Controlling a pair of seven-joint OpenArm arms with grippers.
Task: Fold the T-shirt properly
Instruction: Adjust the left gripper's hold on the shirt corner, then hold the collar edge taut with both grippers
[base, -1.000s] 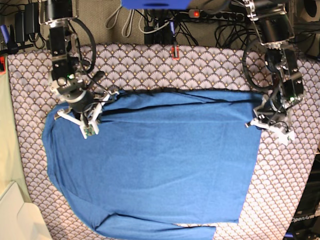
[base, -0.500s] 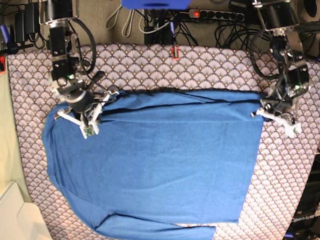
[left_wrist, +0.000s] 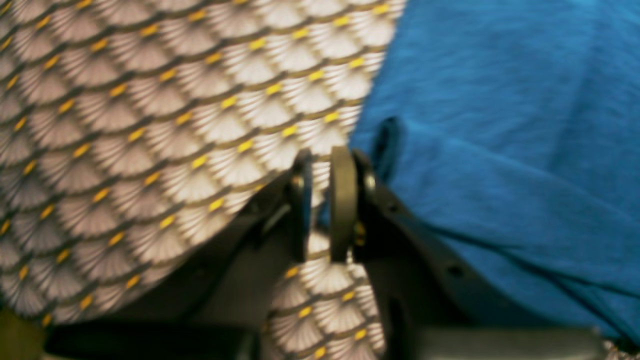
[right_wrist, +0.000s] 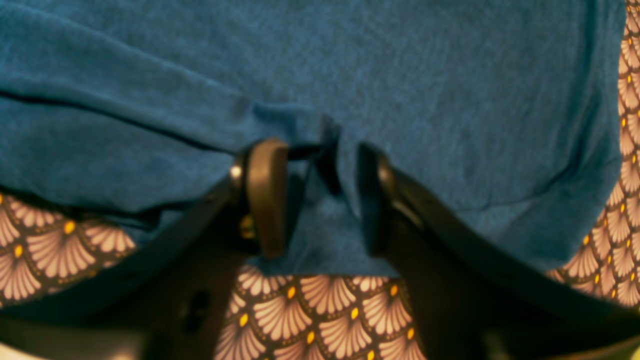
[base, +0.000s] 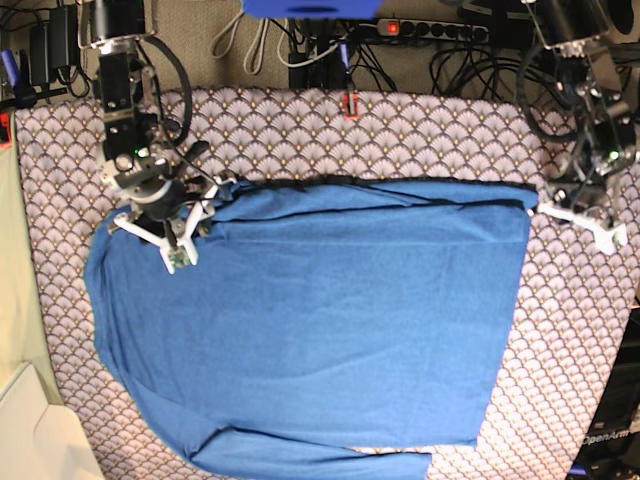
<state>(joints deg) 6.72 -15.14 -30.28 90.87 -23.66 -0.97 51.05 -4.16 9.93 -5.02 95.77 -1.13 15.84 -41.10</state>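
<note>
Presently: one T-shirt (base: 310, 320), plain medium blue, soft heathered knit, laid flat across the middle of the table and taking up most of it, its far edge a doubled-over band with a dark seam line running the width. Surface mostly smooth, with shallow creases along that far band and a rounded bulge at the side under the right arm; a sleeve appears tucked along the near edge. Beneath it, a tablecloth (base: 420, 130), matt, printed in pale fan-shaped scales with small yellow dots. Right gripper (right_wrist: 315, 200): dark curved fingers with smooth oval pads, spread apart, straddling a small raised pleat at the shirt's far corner; the cloth stands between the pads but is not squeezed, and the hem lies slack on the tablecloth. Left gripper (left_wrist: 320, 205): pads drawn nearly together with only a thin slit between, positioned over bare tablecloth just beside the opposite far corner, with no cloth plainly caught, though the view is blurred. Judgement: both arms sit at the two far corners because that edge was the working edge of a fold; the fold looks laid, further folds remaining.
</note>
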